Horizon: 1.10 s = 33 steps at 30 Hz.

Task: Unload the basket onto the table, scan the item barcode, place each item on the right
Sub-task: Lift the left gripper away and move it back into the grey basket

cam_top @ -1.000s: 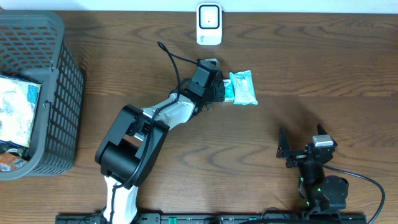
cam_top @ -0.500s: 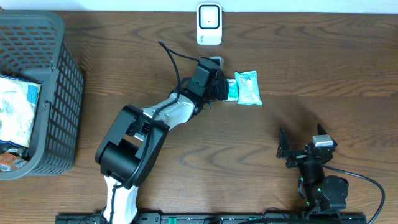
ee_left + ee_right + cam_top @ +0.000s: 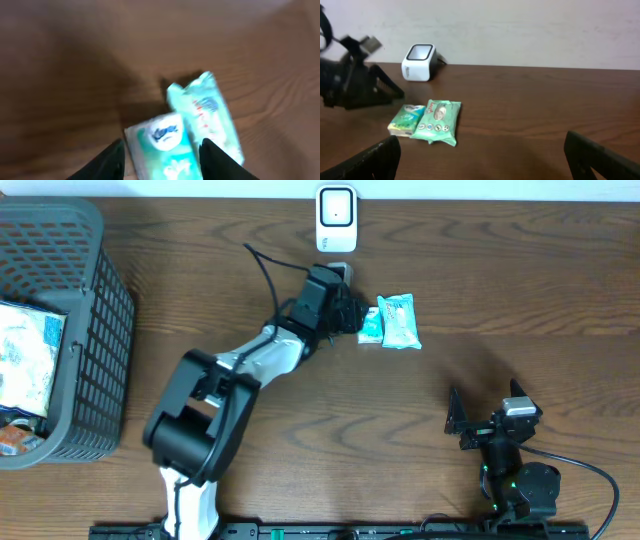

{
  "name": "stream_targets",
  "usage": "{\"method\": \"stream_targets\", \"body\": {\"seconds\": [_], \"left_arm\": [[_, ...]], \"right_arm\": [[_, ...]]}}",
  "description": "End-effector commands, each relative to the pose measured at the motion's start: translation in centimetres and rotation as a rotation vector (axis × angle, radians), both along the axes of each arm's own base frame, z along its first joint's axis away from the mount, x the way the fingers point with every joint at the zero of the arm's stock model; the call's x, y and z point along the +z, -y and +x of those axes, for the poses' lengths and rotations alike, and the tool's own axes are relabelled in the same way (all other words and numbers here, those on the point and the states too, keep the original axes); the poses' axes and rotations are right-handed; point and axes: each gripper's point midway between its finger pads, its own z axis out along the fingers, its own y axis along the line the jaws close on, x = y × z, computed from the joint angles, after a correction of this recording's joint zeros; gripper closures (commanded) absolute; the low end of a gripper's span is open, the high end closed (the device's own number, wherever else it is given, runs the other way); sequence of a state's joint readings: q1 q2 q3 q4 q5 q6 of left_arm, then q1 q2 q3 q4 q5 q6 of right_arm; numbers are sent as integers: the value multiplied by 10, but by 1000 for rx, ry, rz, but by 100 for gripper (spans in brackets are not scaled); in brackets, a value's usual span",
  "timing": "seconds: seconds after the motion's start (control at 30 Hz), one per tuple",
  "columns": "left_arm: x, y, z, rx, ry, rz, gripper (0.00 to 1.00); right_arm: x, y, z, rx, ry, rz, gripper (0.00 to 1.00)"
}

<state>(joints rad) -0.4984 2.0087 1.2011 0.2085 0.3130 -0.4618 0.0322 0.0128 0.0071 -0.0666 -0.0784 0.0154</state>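
Overhead, left gripper (image 3: pixel 352 320): jaws parted, tips just beside small tissue packet (image 3: pixel 370 326).
Overhead, small tissue packet: flat on table (image 3: pixel 520 290), touching wipes packet (image 3: pixel 400 321), below and right of scanner (image 3: pixel 336 218).
Overhead, right gripper (image 3: pixel 485 418): spread wide, holding nothing, well apart from both packets.
Overhead, basket (image 3: pixel 108 330): far left edge.
Left wrist, fingers (image 3: pixel 107 162): flanking small tissue packet (image 3: pixel 165 150), view blurred.
Right wrist, fingers (image 3: pixel 375 160): far apart at lower corners; both packets lying ahead near scanner (image 3: pixel 420 61).
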Motion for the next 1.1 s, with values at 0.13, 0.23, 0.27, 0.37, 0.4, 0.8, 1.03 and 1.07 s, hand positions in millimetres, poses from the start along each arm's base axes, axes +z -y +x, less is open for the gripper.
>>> {"method": "stream_targets", "body": {"seconds": [0.13,0.23,0.27,0.37,0.4,0.8,1.03,1.07], "left_arm": [[141,-11,-14,-107,299,-14,46],[175,-28,-24,-65,355,24,40],[186,-40,-27,-21,368,49,39],[223,-82,-44,128,411,133,28],[232,-90,-49,154,423,143,26],[353,-249,-109,742,715,404,22],[377,-359,-129,1065,710,518,35],[379,-369,-129,1070,701,540,34]], "right_arm": [[-1,-3,-1,14,-2,6,1],[-1,-3,-1,14,-2,6,1],[-1,-3,-1,14,-2,6,1],[-1,-3,-1,14,-2,6,1],[-1,-3,-1,14,-2,6,1],[-1,-3,-1,14,-2,6,1],[-1,-3,-1,14,-2,6,1],[-1,-3,-1,14,-2,6,1]]}}
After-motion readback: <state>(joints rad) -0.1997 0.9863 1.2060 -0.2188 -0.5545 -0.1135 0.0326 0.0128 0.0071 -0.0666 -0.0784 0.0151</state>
